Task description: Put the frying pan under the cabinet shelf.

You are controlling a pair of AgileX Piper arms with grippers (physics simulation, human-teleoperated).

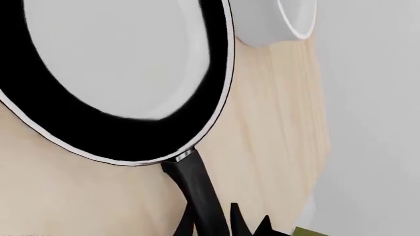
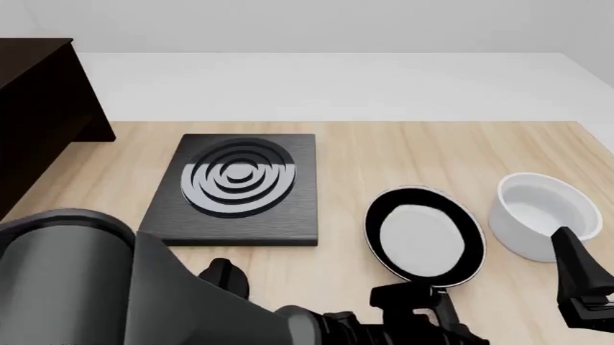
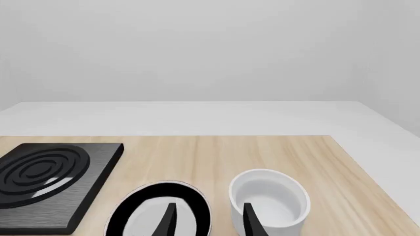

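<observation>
The frying pan [image 2: 423,238] rests on the wooden table right of the stove plate, with its handle pointing toward me. The left wrist view shows its pale bottom, black rim [image 1: 85,132] and handle [image 1: 196,189]. My left gripper [image 2: 422,302] [image 1: 213,223] straddles the handle's end, and a thin gap shows on one side, so it looks open. Hanging near the table's right front, my right gripper [image 2: 580,287] [image 3: 210,219] is open and holds nothing. The cabinet shelf [image 2: 39,108] stands dark at the far left, and its recess is out of view.
A black stove plate [image 2: 240,187] with grey rings lies mid-table. Close to the pan's right stands a white bowl [image 2: 542,212] [image 3: 269,201]. A small black part of my left arm sits in front of the stove. My left arm's grey body [image 2: 96,287] fills the lower left.
</observation>
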